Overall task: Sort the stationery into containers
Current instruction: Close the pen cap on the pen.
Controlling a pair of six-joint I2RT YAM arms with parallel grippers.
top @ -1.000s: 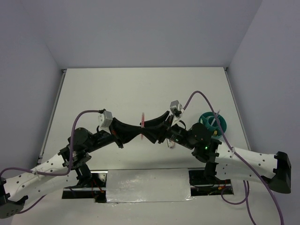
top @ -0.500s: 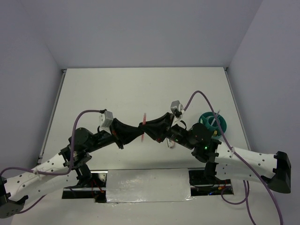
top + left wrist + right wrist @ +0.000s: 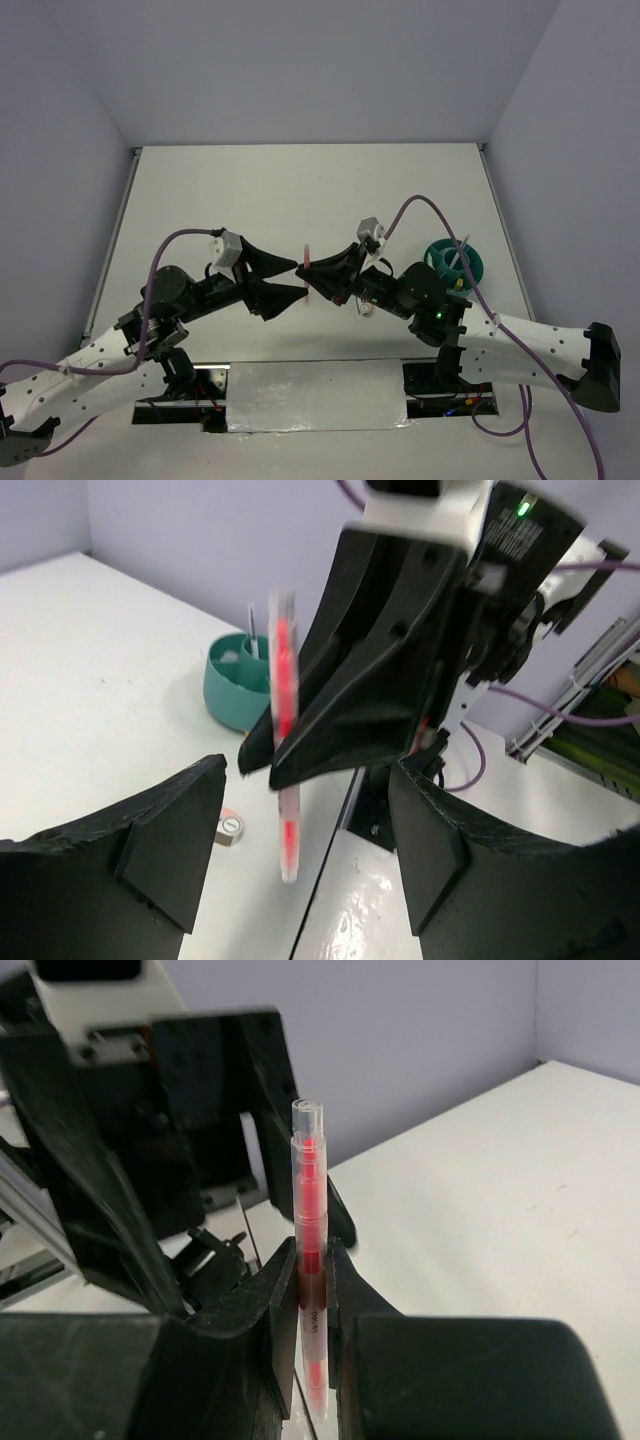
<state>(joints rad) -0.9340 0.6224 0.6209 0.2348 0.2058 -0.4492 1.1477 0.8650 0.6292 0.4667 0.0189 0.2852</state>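
Right gripper (image 3: 310, 1272) is clamped on the lower barrel of an upright pink-red pen (image 3: 309, 1185), held above the surface (image 3: 300, 190) at mid-frame in the top view. Left gripper (image 3: 297, 278) faces it from the left, its jaws spread wide to either side of the pen without touching it. A teal cup (image 3: 478, 268) stands on the surface at right of centre, beside the right arm.

Setting: robotics lab test cell. White table (image 3: 300, 190) boxed in by bare pale-violet walls (image 3: 320, 70); white-and-black left arm (image 3: 100, 355) and right arm (image 3: 530, 345) bolted at its near edge, trailing purple cables (image 3: 190, 234).
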